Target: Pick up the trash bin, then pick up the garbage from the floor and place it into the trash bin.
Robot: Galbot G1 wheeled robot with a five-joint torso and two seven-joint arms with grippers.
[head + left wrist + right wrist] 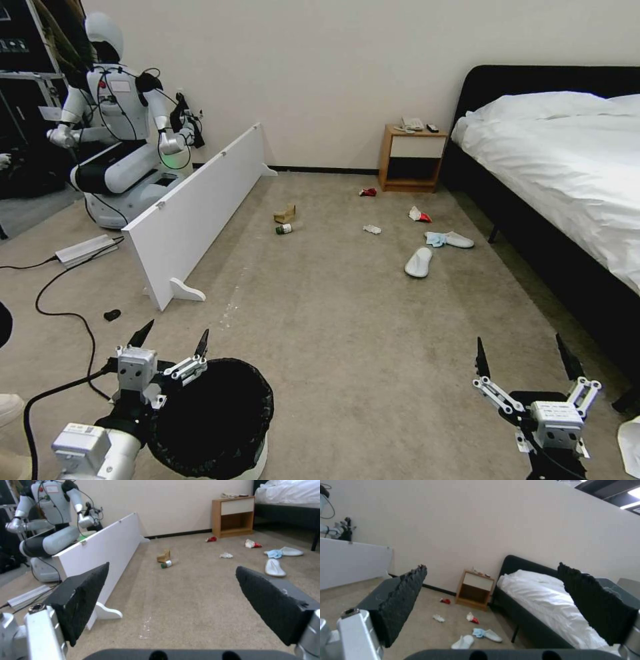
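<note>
Trash bin (220, 413): black-lined, on the floor (347, 333) at the robot's near left, just beside the left gripper (172, 339), whose fingers are spread and empty, apparently placed for the pick-up. Right gripper (527, 357): likewise spread wide, empty, low at near right. Garbage: slippers (419, 261), paper bag (285, 214), bottle (284, 229), tissue (372, 229), well ahead, scattered near the bed (567, 167).

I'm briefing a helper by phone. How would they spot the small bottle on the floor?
Start at the long white board standing on the carpet. Off its far half lies a brown paper bag; the bottle lies beside it, the only litter with a green cap.
</note>
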